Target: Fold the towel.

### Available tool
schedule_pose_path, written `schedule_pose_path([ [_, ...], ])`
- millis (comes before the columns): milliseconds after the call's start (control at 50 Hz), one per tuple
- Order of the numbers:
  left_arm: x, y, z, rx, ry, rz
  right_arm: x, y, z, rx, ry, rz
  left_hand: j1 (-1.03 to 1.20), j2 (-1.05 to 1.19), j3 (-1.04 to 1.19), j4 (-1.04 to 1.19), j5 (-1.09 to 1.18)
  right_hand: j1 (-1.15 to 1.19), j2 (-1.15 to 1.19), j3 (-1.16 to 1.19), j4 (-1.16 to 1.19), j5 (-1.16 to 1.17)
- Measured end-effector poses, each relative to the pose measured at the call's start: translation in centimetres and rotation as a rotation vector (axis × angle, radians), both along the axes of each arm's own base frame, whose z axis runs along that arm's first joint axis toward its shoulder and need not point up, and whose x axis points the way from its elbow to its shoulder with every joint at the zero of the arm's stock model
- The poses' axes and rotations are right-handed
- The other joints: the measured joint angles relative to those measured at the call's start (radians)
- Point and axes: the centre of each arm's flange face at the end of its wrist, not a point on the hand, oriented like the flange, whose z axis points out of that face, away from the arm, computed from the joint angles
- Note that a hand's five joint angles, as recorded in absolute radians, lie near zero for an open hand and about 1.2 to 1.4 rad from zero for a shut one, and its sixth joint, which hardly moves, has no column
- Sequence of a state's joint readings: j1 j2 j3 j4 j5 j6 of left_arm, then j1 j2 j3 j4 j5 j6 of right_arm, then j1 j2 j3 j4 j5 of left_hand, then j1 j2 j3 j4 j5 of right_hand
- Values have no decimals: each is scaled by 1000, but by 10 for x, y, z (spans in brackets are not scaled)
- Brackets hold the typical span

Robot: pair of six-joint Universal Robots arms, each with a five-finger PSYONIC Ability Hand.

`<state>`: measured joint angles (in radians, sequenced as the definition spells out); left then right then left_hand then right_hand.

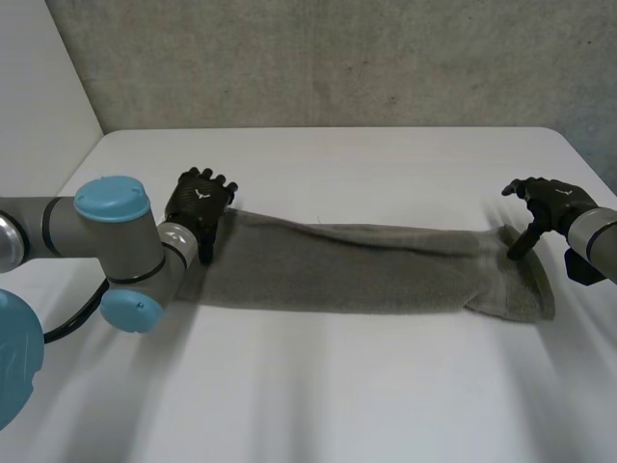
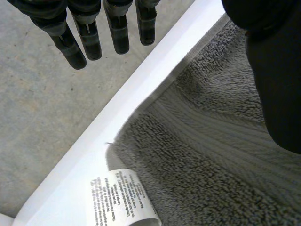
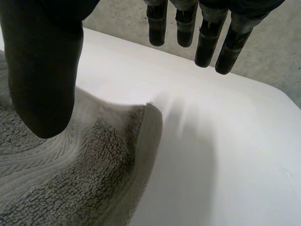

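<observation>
Item: grey towel [image 1: 376, 270], one long band on the white table [image 1: 337, 395], long axis running left to right, a short end at each of my hands. My left hand [image 1: 198, 207] is over the far left corner and my right hand [image 1: 545, 204] over the far right corner, both with fingers straight and apart from the thumb, nothing pinched; the right thumb points down at the cloth's far edge. Judgement: each hand is nearest its own end, so the fold should carry one short end along that axis to the other
</observation>
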<state>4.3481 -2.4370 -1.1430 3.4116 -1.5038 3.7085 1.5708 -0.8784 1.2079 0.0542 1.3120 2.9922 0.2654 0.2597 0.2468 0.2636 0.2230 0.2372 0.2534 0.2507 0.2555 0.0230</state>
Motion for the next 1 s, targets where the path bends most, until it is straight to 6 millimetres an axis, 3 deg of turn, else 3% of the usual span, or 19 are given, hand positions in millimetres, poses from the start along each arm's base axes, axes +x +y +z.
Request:
schedule_pose_path([
  [140, 1, -1, 10, -25, -11, 32, -4, -3, 12, -53, 11, -31, 0, 0, 0, 0, -1, -2, 0, 0, 0, 0],
  [320, 4, 4, 28, -42, 3, 43, -10, 1, 57, -217, 23, -77, 0, 0, 0, 0, 1, -5, 0, 0, 0, -2],
  [380, 8, 14, 34, -31, 2, 37, -10, 12, 71, -242, 38, -66, 0, 0, 0, 0, 1, -5, 0, 0, 0, 3],
  [480, 14, 30, 37, -7, -3, 30, -7, 36, 76, -211, 94, -24, 0, 0, 0, 0, 1, -1, 0, 0, 0, 28],
  [600, 23, 56, 39, 13, 4, 16, -3, 76, 60, -110, 196, 55, 0, 0, 0, 0, 1, 0, 0, 0, 0, 39],
  [720, 29, 77, 45, 10, 62, 5, -3, 107, 28, -24, 263, 99, 0, 0, 0, 0, 0, 12, 3, 3, 2, 58],
  [840, 33, 88, 54, 0, 132, 7, -5, 115, 4, -24, 285, 100, 0, 0, 0, 0, 0, 171, 147, 156, 152, 227],
  [1000, 33, 93, 57, -1, 161, 7, -7, 106, -25, -5, 289, 90, 0, 0, 0, 0, 0, 352, 336, 331, 327, 395],
])
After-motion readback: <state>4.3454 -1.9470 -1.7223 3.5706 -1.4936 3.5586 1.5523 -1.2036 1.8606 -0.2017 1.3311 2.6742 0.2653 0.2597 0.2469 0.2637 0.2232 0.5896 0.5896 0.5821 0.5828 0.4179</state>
